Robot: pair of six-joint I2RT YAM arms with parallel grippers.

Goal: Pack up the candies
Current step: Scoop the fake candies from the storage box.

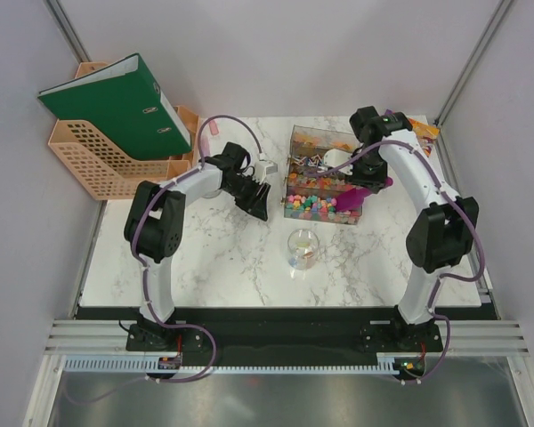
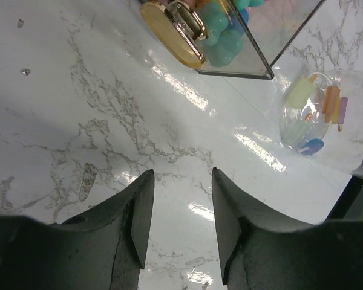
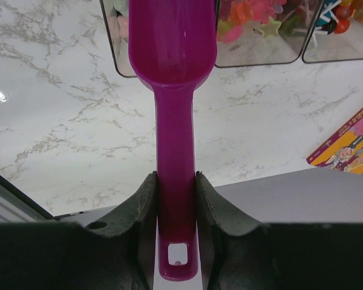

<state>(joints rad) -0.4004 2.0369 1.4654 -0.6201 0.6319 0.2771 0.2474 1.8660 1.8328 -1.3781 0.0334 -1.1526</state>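
The candies (image 1: 313, 206) are small multicoloured sweets filling the near clear tray; they also show in the right wrist view (image 3: 254, 13) and as teal ones in the left wrist view (image 2: 222, 31). A small clear round jar (image 1: 303, 248) stands in front of the trays, with a few candies in it (image 2: 317, 115). My right gripper (image 1: 371, 178) is shut on the handle of the purple scoop (image 3: 172, 66), whose bowl hangs over the tray's right end (image 1: 353, 199). My left gripper (image 1: 255, 202) is open and empty, just left of the trays and low over the marble (image 2: 181, 181).
A second clear tray (image 1: 319, 147) of sweets stands behind the first. A gold handle is fixed to the tray's end. A colourful packet (image 3: 349, 145) lies at the back right (image 1: 424, 130). A green binder (image 1: 116, 102) rests on a peach file rack (image 1: 93, 160) at the back left.
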